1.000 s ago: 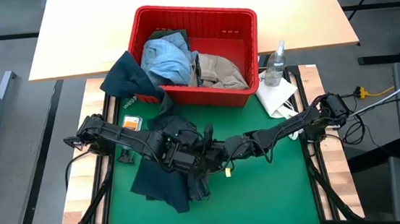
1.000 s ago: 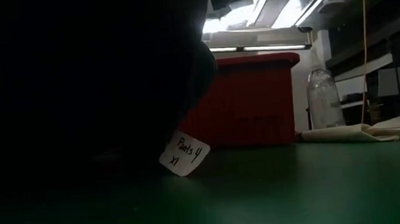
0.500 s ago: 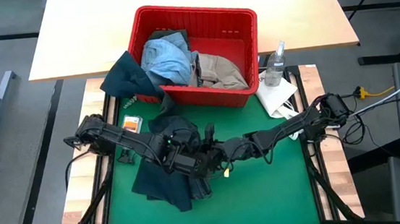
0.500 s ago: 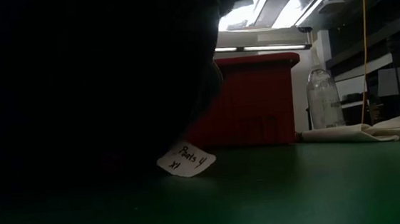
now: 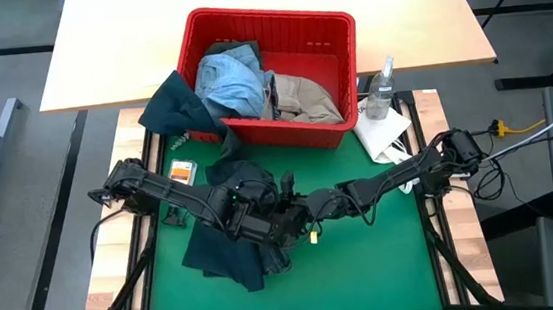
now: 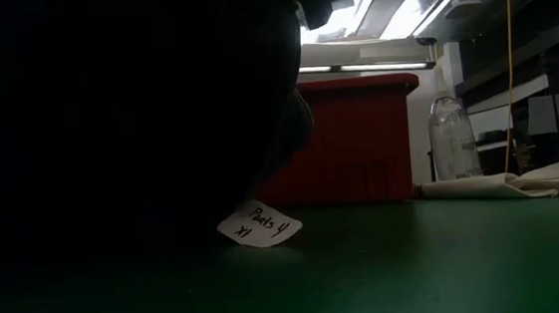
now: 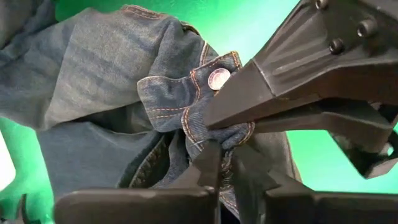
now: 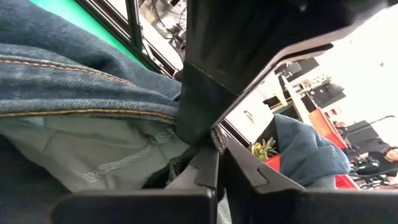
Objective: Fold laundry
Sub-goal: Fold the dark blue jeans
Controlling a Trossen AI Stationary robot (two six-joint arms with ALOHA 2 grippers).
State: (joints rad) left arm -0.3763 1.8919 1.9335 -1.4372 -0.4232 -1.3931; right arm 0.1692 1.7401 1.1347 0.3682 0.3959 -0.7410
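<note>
Dark navy jeans (image 5: 227, 255) lie bunched on the green mat's left half (image 5: 366, 258). Their waistband with a metal button (image 7: 217, 78) is raised where both grippers meet. My left gripper (image 5: 279, 225) (image 7: 222, 167) comes from the left and is shut on the denim. My right gripper (image 5: 294, 217) (image 8: 219, 163) comes from the right and is shut on the same bunch, right beside it. A white paper tag (image 6: 258, 225) on the jeans lies on the mat. My left gripper pinches a bunched fold of the jeans' waistband (image 7: 208, 138) between its two fingers, just below the button, slanting down from the table's left. The fold is raised; the rest of the jeans lies slack on the mat. My right gripper pinches the waistband beside the button (image 7: 239, 127) between its two fingers, coming nearly level from the table's right. In its own view a stitched denim edge (image 8: 149, 115) runs into its shut fingers. The cloth around it hangs slack.
A red basket (image 5: 344, 29) at the far edge holds light blue denim (image 5: 230, 79) and a beige piece (image 5: 304, 97); a dark garment (image 5: 177, 103) hangs over its left corner. A spray bottle (image 5: 381, 91) and white cloth (image 5: 387, 130) sit far right.
The white tag has dropped from hanging tilted to lying almost flat on the mat, and the bunched jeans above it have sunk a little. My left wrist has turned slightly over the bunch.
</note>
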